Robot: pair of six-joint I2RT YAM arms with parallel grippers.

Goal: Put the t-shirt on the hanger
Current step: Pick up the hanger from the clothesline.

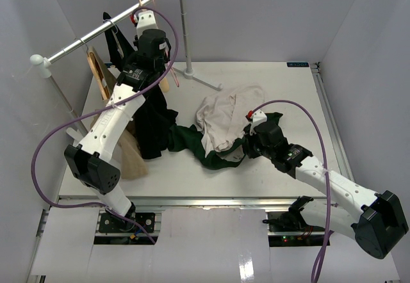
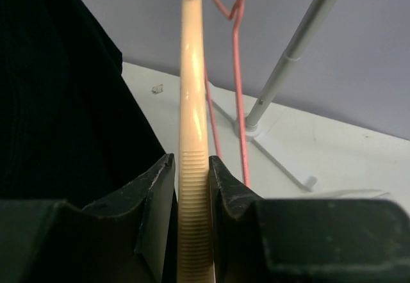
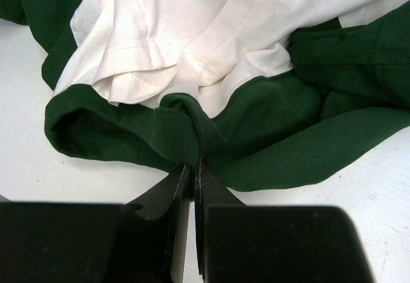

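Observation:
The t-shirt (image 1: 221, 123), dark green with a cream-white panel, lies crumpled on the table's middle. My right gripper (image 1: 246, 143) is at its near right edge. In the right wrist view that gripper (image 3: 193, 166) is shut on a fold of the t-shirt's (image 3: 269, 123) green ribbed edge. My left gripper (image 1: 160, 72) is raised beside the rack. In the left wrist view it (image 2: 192, 168) is closing on the ridged arm of the light wood hanger (image 2: 194, 104), which runs straight away from the jaws. Only a pale tip of the hanger (image 1: 164, 86) shows from above.
A rail (image 1: 109, 30) on white stands crosses the back left, its pole (image 2: 288, 59) and foot just beyond the hanger. A pink wire hanger (image 2: 238, 91) dangles beside it. A black garment (image 1: 154, 123) and a tan garment (image 1: 131, 152) hang at the left.

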